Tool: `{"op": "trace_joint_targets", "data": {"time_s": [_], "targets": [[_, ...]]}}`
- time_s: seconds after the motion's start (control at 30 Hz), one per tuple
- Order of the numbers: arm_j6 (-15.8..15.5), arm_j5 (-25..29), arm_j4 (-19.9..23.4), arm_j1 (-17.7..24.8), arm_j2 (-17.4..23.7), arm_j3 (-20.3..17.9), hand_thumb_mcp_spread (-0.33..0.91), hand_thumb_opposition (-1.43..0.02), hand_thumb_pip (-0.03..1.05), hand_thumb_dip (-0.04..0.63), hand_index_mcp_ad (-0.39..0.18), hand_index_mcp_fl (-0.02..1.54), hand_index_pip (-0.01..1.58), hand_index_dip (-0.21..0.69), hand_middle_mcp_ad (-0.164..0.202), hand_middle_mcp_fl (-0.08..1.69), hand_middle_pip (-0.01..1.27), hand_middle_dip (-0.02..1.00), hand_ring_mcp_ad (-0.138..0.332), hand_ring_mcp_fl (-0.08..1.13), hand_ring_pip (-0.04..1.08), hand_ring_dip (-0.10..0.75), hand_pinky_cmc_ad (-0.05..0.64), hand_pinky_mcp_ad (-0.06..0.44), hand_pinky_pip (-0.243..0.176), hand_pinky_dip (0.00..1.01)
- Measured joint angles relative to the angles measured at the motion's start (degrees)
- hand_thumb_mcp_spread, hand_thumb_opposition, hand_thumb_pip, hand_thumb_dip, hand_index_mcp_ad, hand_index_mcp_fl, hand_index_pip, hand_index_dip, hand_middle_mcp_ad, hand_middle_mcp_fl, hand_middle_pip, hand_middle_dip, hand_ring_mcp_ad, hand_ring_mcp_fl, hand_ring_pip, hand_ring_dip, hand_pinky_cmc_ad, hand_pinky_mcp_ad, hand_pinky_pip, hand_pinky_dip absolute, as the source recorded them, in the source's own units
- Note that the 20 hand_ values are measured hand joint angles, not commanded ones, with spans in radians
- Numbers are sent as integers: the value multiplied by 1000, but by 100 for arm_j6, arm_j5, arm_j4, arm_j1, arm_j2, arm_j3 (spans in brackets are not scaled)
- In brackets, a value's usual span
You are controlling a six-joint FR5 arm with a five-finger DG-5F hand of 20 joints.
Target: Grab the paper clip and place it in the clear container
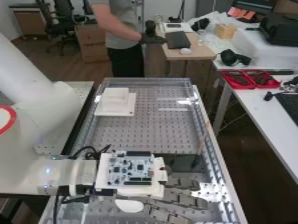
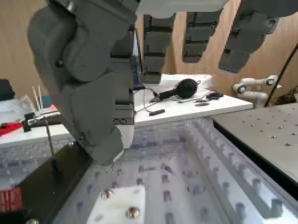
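Hand (image 1: 185, 200) nearly closed at the lower middle of the high view, fingers (image 2: 157, 47) straight; paper clip's whereabouts, can't tell. Likely feather-light, springy, slippery wire, so pinch it across its long sides, gently!

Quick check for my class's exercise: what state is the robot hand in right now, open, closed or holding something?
Robot hand: it is nearly closed; it cannot be told whether it is holding something.
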Motion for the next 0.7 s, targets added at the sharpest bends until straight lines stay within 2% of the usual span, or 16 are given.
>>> {"op": "trace_joint_targets", "data": {"time_s": [0.1, 0.37, 0.57, 0.7], "targets": [[117, 2, 160, 17, 138, -98, 520, -969, 531, 222, -188, 766, 1246, 17, -30, 258, 127, 222, 115, 37, 91, 99, 316, 269, -10, 182], [513, -6, 679, 184, 790, -620, 517, -972, 531, 222, -185, 799, 1215, 17, -30, 278, 127, 225, 113, 30, 96, 103, 316, 272, -7, 178], [660, 46, 948, 591, 1434, -1184, 517, -988, 531, 222, -185, 817, 1199, 17, -28, 279, 126, 229, 113, 30, 96, 103, 316, 271, 0, 183], [705, 174, 1038, 1010, 1826, -1538, 517, -988, 531, 222, -185, 815, 1187, 17, -28, 283, 126, 229, 113, 30, 96, 103, 318, 271, 0, 183]]}}
